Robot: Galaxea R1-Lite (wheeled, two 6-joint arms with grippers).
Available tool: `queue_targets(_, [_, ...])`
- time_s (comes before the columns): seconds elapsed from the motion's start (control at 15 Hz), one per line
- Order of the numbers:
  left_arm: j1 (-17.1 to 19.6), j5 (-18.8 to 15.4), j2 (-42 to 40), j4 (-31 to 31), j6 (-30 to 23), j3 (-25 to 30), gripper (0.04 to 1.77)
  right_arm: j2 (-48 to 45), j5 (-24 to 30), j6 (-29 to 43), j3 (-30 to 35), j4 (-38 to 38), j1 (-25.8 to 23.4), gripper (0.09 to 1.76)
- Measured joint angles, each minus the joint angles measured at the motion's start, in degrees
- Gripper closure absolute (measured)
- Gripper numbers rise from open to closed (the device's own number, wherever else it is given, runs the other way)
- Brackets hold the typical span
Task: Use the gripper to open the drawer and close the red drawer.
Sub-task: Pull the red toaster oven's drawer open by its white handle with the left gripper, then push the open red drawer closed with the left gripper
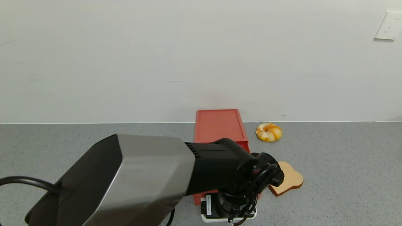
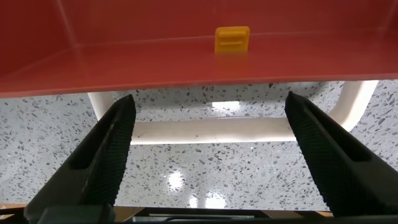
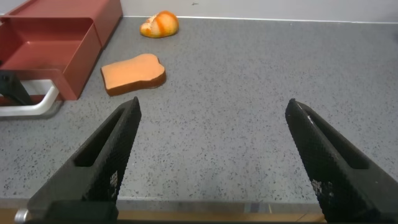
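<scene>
Grey speckled stone covers the desk (image 1: 345, 175), which runs back to a plain white wall (image 1: 125, 62) with one white socket plate (image 1: 388, 25) at the upper right. One salmon-red drawer (image 1: 219, 125) sits at mid-desk with its back against the wall; its shallow tray (image 3: 43, 46) is pulled out toward the robot. In the left wrist view the tray holds a single small yellow block (image 2: 232, 38) near its front wall; nothing else shows in the visible part. One white loop handle (image 2: 214, 129) projects from the tray front and lies just above the desk surface.

Two food items lie to the right of the drawer: one orange-and-white glazed doughnut (image 1: 268, 132) near the wall, and one slice of toast (image 1: 287, 182) closer to the robot, just beside the pulled-out tray.

One left end effector (image 2: 211, 162) hangs over the handle at the tray front, its two dark fingers (image 2: 102, 155) spread wide along the handle bar, gripping nothing. One right end effector (image 3: 214, 165) hovers over bare desk well to the right of the toast, likewise spread and released, with nothing between its fingers (image 3: 102, 162).
</scene>
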Motion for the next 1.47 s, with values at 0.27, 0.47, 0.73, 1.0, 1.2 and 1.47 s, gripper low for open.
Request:
queue_targets(0.27, [0.07, 0.11, -0.26, 0.32, 0.01, 0.17, 0.09, 0.0, 0.0, 0.0, 0.0, 0.0, 0.0, 0.14])
queue_targets(0.47, [0.4, 0.3, -0.56, 0.33, 0.04, 0.63, 0.09, 0.0, 0.0, 0.0, 0.0, 0.0, 0.0, 0.14])
queue_targets(0.73, [0.94, 0.22, -2.4, 0.33, 0.69, -0.52, 0.09, 0.0, 0.0, 0.0, 0.0, 0.0, 0.0, 0.14])
queue_targets(1.0, [1.16, 0.17, -5.74, 4.13, 1.28, -1.55, 0.09, 0.0, 0.0, 0.0, 0.0, 0.0, 0.0, 0.14])
queue_targets(1.2, [1.79, 0.17, -9.09, 6.47, 4.3, -2.17, 0.09, 0.0, -0.02, 0.02, 0.0, 0.0, 0.0, 0.14])
queue_targets(1.47, [4.92, 0.02, -15.13, 8.23, 11.78, -1.46, 0.09, 0.0, 0.0, 0.02, 0.0, 0.0, 0.0, 0.14])
